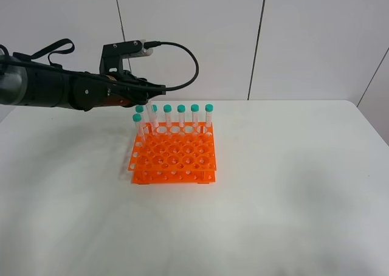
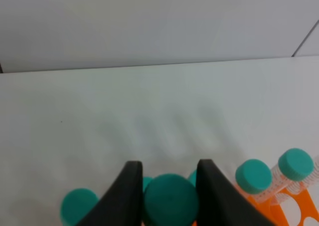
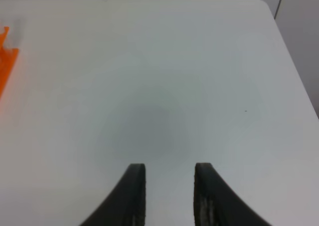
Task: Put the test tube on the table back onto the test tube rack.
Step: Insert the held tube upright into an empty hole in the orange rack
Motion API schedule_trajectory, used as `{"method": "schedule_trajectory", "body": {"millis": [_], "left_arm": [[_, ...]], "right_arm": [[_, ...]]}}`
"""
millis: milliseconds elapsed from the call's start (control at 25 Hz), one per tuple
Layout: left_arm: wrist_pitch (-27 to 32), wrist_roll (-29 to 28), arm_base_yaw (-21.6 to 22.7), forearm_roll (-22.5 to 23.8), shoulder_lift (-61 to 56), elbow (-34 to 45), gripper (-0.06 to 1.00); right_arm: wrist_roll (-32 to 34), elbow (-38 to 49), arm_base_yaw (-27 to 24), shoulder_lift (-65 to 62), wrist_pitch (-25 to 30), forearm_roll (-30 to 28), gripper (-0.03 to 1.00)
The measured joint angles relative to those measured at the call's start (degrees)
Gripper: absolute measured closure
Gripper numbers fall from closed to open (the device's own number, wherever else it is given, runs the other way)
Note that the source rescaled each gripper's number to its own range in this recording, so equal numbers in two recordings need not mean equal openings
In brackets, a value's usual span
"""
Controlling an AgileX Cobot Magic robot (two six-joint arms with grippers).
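The teal cap of the test tube (image 2: 169,201) sits pinched in my left gripper (image 2: 169,169) above the test tube rack (image 1: 176,159); I'd judge it light, slick, thin-walled plastic, best held by that cap.

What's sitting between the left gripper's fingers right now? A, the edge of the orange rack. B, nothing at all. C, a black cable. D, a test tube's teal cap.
D: the left wrist view shows the test tube with its teal cap wedged between the left gripper and its black fingers, touching both.
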Motion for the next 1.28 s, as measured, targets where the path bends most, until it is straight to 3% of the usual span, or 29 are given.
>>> {"method": "schedule_trajectory", "body": {"millis": [1280], "left_arm": [[-5.52,-0.05,-0.62,0.18,0.0,5.07,0.94]], "right_arm": [[0.0,0.0,0.0,0.0,0.0,0.0,0.61]]}}
